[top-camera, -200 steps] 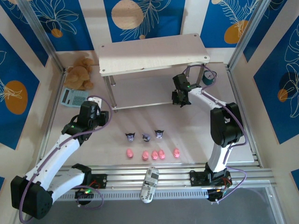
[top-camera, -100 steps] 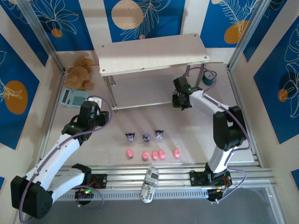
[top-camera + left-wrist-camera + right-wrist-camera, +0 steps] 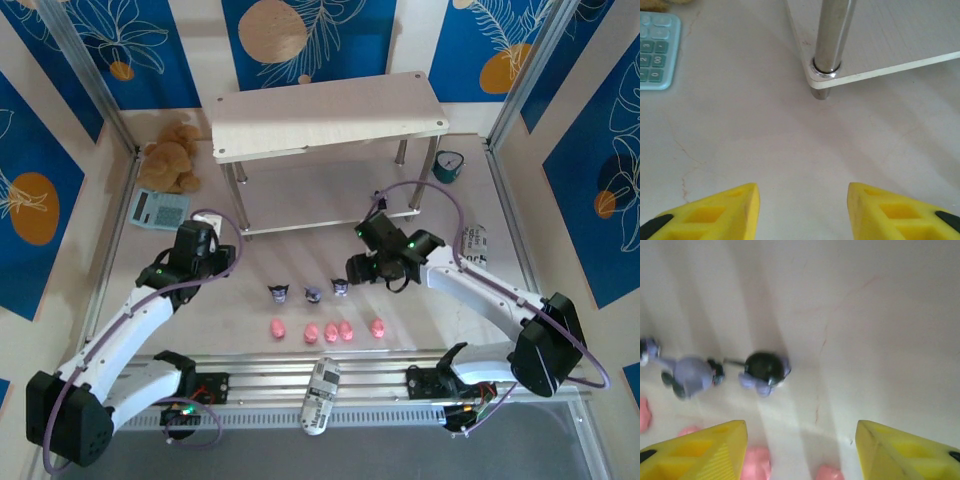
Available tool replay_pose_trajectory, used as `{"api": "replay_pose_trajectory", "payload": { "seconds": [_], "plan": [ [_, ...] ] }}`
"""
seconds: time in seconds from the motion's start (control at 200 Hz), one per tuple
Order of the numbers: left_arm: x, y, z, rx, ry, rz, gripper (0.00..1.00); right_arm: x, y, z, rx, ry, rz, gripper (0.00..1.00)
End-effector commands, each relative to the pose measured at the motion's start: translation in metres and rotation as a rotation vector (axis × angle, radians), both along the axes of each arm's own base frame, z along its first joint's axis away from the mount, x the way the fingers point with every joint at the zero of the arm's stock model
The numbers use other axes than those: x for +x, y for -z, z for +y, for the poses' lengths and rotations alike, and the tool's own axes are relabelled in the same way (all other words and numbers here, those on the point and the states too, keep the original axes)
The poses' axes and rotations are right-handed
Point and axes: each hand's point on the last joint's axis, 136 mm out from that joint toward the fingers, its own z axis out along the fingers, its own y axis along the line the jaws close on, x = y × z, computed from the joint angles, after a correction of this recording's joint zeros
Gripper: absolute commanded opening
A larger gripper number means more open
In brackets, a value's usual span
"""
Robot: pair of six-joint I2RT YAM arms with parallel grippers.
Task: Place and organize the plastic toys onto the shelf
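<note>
Right gripper (image 3: 801, 452): released, jaws spread wide, nothing between the yellow fingers (image 3: 700, 450). It hangs low over the table (image 3: 250, 262). In the wrist view the purple-and-white figurines (image 3: 764, 371) lie just ahead of the fingertips and apart from them, blurred. Pink pigs (image 3: 756, 462) sit at the lower edge of that view, between and beside the fingers.

In the top view the right gripper (image 3: 358, 270) is just beside the right end of the figurine row. Contact cannot be judged from above.

Toy positions, top view:
- Three purple-and-white figurines (image 3: 313, 294) stand in a short row on the table, well in front of the shelf (image 3: 330, 115).
- Five pink pigs (image 3: 331, 331) form a second row just nearer the arm bases — the middle three close together.

Left gripper (image 3: 802, 210): also released, jaws apart, empty. It points at the front left corner of the shelf's lower board (image 3: 880, 40), where a metal leg (image 3: 832, 35) passes through. In the top view the left gripper (image 3: 205, 222) is near that corner, apart from it.

Surroundings: a calculator (image 3: 158, 208) lies left of the left gripper, a teddy bear (image 3: 172, 155) behind it. A teal clock (image 3: 447, 165) stands beside the shelf's right legs.
</note>
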Motion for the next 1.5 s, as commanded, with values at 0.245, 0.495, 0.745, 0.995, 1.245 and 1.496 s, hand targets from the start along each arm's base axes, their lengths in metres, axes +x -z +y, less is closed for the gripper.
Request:
{"api": "replay_pose_trajectory", "payload": {
  "seconds": [0.245, 0.495, 0.745, 0.995, 1.245, 1.496],
  "plan": [
    [-0.04, 0.015, -0.078, -0.104, 0.336, 0.103, 0.51, -0.018, 0.008, -0.003, -0.005, -0.025, 0.041, 0.61],
    [-0.061, 0.024, -0.103, -0.127, 0.47, 0.105, 0.6, -0.012, 0.0, -0.001, 0.014, -0.045, -0.006, 0.61],
    [-0.073, 0.029, -0.123, -0.213, 0.579, 0.118, 0.69, -0.007, -0.013, -0.007, 0.048, -0.035, -0.057, 0.61],
    [-0.071, 0.046, -0.129, -0.213, 0.591, 0.179, 0.68, -0.007, -0.021, -0.018, 0.085, -0.01, -0.081, 0.61],
    [-0.064, 0.056, -0.133, -0.181, 0.584, 0.234, 0.67, -0.005, -0.028, -0.027, 0.12, 0.012, -0.108, 0.61],
    [-0.057, 0.055, -0.137, -0.153, 0.598, 0.246, 0.68, -0.005, -0.03, -0.033, 0.135, 0.027, -0.115, 0.61]
  ]
}}
